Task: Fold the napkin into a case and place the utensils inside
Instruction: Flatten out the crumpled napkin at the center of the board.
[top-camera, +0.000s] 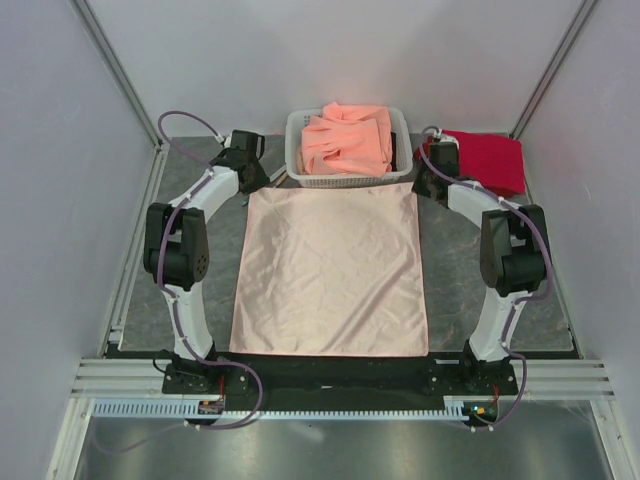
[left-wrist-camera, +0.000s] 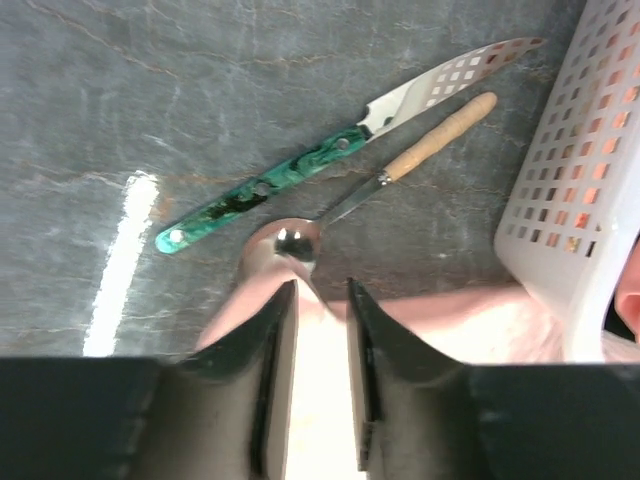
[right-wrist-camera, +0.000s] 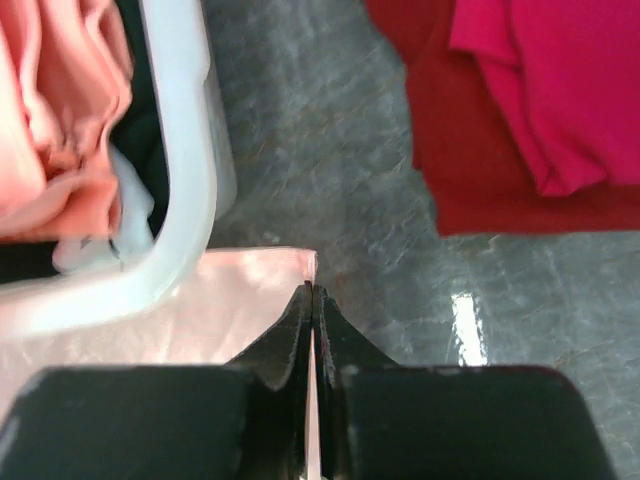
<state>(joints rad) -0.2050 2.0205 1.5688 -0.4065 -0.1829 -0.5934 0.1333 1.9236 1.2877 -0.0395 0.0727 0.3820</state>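
The pale-pink napkin (top-camera: 330, 270) lies spread flat between the arms. My left gripper (left-wrist-camera: 321, 290) stands at its far left corner (left-wrist-camera: 430, 320), jaws parted, with pink cloth showing in the gap and below. Just beyond the fingertips lie the utensils: a teal-green-handled knife (left-wrist-camera: 300, 172) and a silvery spoon (left-wrist-camera: 288, 243) with a wooden handle, its bowl at the napkin's edge. My right gripper (right-wrist-camera: 311, 292) is at the far right corner of the napkin (right-wrist-camera: 200, 310), shut with a thin sliver of the pink cloth between its fingers.
A white perforated basket (top-camera: 300, 135) heaped with orange-salmon cloths (top-camera: 348, 140) stands right behind the napkin's far edge, and its wall (left-wrist-camera: 580, 200) is close to my left gripper. Deep red folded cloths (top-camera: 490, 160) lie at the back right. White walls enclose the table.
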